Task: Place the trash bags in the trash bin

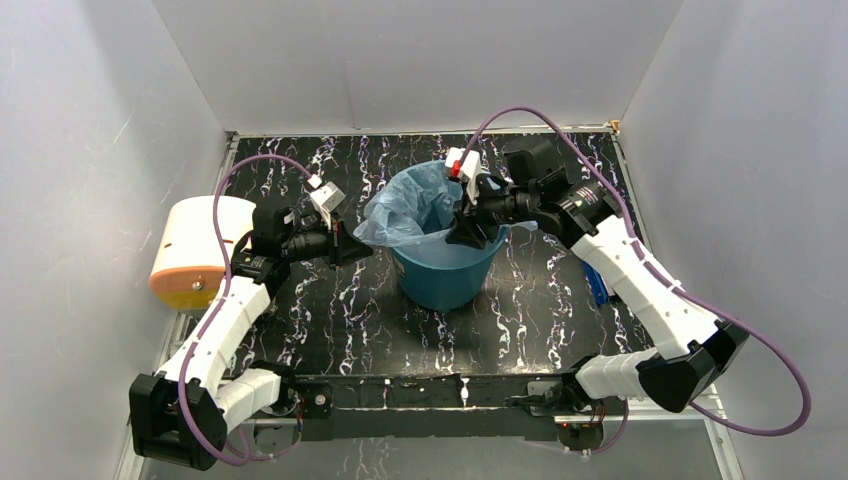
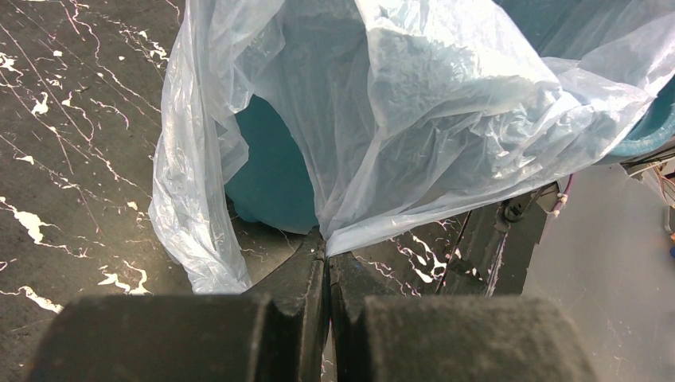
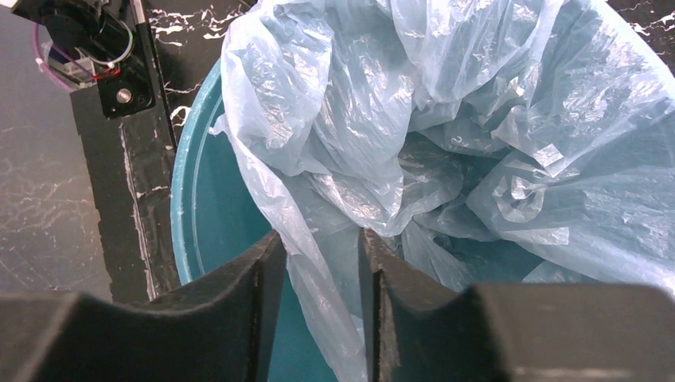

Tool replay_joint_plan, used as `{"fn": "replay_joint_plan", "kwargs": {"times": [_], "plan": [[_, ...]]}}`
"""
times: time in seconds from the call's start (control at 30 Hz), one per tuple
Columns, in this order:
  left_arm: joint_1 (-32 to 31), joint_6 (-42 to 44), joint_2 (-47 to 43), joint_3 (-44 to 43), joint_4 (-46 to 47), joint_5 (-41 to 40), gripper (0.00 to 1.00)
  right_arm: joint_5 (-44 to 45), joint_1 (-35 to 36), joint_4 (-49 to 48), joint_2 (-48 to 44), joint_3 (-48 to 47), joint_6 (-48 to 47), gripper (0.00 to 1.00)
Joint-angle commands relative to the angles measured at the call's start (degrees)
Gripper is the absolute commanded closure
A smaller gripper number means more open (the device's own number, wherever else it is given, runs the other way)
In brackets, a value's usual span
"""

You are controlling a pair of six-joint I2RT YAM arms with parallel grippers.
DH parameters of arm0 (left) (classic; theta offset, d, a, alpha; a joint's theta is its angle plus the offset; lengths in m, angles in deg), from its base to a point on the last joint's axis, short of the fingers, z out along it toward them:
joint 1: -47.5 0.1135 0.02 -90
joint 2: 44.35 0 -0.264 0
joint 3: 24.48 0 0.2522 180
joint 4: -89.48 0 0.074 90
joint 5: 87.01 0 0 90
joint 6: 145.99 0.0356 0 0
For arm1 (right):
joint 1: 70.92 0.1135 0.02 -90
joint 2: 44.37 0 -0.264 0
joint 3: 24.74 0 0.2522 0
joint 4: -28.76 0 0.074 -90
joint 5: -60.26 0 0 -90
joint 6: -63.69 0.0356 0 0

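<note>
The left gripper [image 2: 326,248] is pinching a fold of the light-blue trash bag [image 2: 414,103] with its jaws fully closed. It is holding that hem outside the left wall of the teal trash bin [image 1: 445,275], well above the black marbled tabletop [image 2: 72,159]. Most of the bag is sitting bunched inside the bin, with one flap draping over the left rim. The right gripper [image 3: 318,239] is hovering over the bin's opening near the front rim, jaws partly apart and film running loosely between them, unclamped. Judging from this, the right jaws should be closing on film near the rim while the left is holding its hem still, avoiding tearing the thin plastic or tipping the bin.
</note>
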Motion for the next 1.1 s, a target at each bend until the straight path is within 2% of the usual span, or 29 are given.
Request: {"fn": "replay_joint_plan", "kwargs": {"times": [0.0,0.17,0.3,0.33,0.43,0.6,0.97,1.07], "plan": [[0.21,0.6,-1.65,-1.25,-0.6,0.82,1.0,-1.48,0.19,-3.74,-2.82,-1.18,-0.95,0.57],[0.21,0.65,-1.17,-1.45,-0.6,0.95,1.0,-5.05,0.19,-1.65,-4.47,-0.16,-0.47,0.72],[0.22,0.65,-0.95,-1.62,-0.59,0.9,1.0,-7.02,0.17,-1.93,-6.16,1.34,1.23,0.78],[0.22,0.65,-1.03,-1.63,-0.54,0.96,1.0,-7.49,0.17,-1.91,-7.1,1.92,2.12,0.85],[0.21,0.56,-1.0,-1.71,-0.53,0.91,1.0,-9.66,0.17,-1.76,-8.06,2.64,3.88,0.88],[0.21,0.53,-1.03,-1.71,-0.55,0.99,1.0,-11.47,0.3,-0.57,-8.51,4.13,4.92,1.0],[0.21,-0.37,-1.76,-2.11,-0.57,2.17,1.0,-14.69,0.86,1.71,-9.62,5.65,6.01,1.0],[0.21,-0.63,-2.32,-2.03,-0.44,2.53,1.0,-15.83,0.95,-0.29,-10.82,7.05,6.64,1.0]]}}
